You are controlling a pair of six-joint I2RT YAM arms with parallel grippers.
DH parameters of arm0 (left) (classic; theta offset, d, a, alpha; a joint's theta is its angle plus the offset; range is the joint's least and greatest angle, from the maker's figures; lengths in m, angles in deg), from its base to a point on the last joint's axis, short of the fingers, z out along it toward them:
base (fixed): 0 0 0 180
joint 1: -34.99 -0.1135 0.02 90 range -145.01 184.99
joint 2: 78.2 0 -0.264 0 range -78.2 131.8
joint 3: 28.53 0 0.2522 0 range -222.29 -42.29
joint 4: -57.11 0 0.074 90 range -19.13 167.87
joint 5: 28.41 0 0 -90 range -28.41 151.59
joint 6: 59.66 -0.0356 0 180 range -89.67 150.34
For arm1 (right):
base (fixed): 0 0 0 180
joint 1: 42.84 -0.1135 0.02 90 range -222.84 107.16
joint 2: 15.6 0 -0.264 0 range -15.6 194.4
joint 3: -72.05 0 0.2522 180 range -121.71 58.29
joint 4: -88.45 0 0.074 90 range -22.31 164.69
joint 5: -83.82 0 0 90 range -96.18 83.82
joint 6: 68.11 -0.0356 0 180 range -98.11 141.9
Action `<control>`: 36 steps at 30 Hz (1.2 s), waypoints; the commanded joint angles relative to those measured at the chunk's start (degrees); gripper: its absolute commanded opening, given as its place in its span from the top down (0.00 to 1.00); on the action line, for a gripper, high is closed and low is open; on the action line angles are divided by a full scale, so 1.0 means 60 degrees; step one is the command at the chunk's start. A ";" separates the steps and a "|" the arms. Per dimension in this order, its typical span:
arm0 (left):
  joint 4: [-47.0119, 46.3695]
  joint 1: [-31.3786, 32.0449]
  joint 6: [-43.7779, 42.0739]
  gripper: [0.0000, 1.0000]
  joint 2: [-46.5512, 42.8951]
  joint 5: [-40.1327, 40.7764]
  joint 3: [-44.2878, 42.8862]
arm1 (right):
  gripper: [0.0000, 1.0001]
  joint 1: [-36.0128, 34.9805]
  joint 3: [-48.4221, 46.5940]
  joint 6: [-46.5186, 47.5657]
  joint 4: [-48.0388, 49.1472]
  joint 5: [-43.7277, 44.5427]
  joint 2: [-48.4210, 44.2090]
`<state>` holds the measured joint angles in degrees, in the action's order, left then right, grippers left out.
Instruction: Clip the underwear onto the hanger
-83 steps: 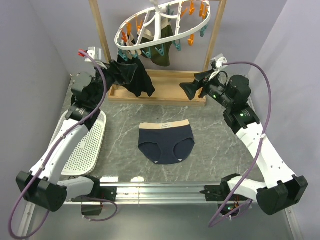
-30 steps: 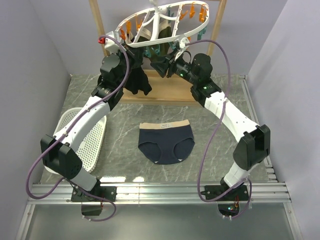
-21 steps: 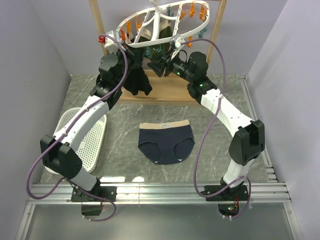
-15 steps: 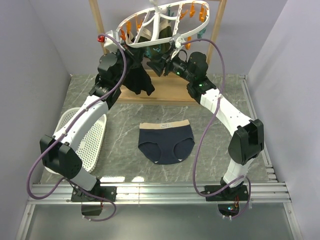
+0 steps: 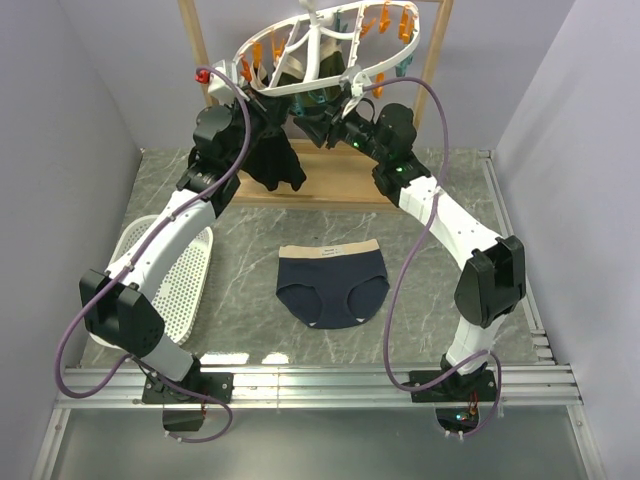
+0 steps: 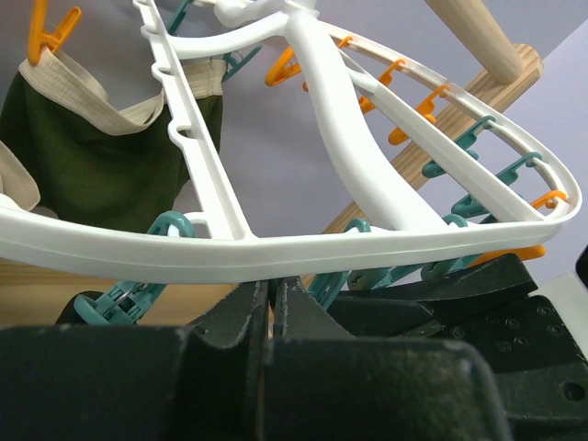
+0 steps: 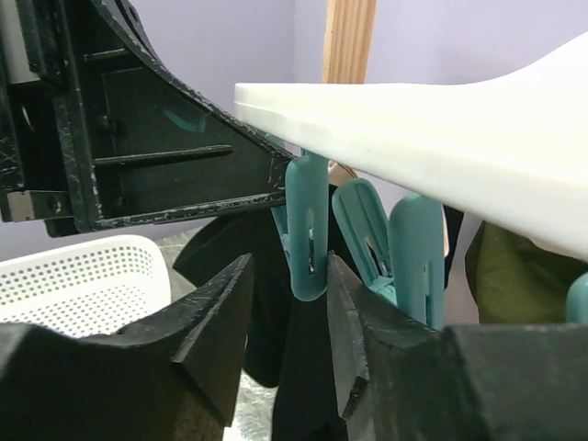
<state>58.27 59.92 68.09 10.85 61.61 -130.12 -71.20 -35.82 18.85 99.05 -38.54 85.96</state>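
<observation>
The white oval hanger (image 5: 322,48) hangs from the wooden frame, with orange and teal pegs under its rim (image 6: 322,248). My left gripper (image 5: 268,112) is raised just under the near rim, shut on dark underwear (image 5: 275,165) that dangles below it. In the left wrist view its jaws (image 6: 273,287) are pressed together right under the rim. My right gripper (image 7: 289,271) is open around a teal peg (image 7: 308,230); the right finger touches the peg and the left finger stands off it. The dark fabric (image 7: 220,250) hangs behind the peg. A second navy underwear (image 5: 332,285) lies flat on the table.
An olive-green garment (image 6: 101,175) is pegged at the hanger's far side. The wooden frame's post (image 5: 195,60) and base (image 5: 330,188) stand behind both grippers. A white perforated basket (image 5: 175,290) sits at the table's left.
Both arms have moved in from wider positions to just under the hanger ring. Over the last second the right gripper edged left onto the teal peg and its jaws narrowed slightly.
</observation>
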 commanded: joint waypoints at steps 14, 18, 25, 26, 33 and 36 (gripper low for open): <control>-0.0799 -0.0156 0.0739 0.66 -0.0633 -0.1598 0.0589 | 1.00 -0.0063 -0.0912 0.0420 -0.0134 0.0559 0.0227; -0.0670 -0.0156 0.0694 0.50 -0.0927 -0.1745 0.0738 | 1.00 -0.0078 -0.0679 0.0376 -0.0032 0.0677 0.0067; -0.0303 -0.0141 0.0987 0.42 -0.0591 -0.1351 0.0328 | 1.00 -0.0210 -0.0517 0.0420 -0.0090 0.0793 -0.0022; -0.0056 -0.0141 0.1031 0.41 -0.0532 -0.1219 0.0153 | 1.00 -0.0253 -0.0488 0.0420 -0.0061 0.0808 -0.0037; 0.0328 -0.0141 0.1148 0.48 -0.0063 -0.0354 -0.0463 | 1.00 -0.0298 -0.0327 0.0742 -0.0061 0.0838 -0.0154; 0.0181 -0.0141 0.1163 0.52 0.0157 -0.0412 -0.0683 | 1.00 -0.0298 -0.0297 0.0845 -0.0105 0.0852 -0.0183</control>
<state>59.84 58.83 74.43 10.85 57.93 -131.08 -72.36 -37.98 22.45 97.37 -34.43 86.90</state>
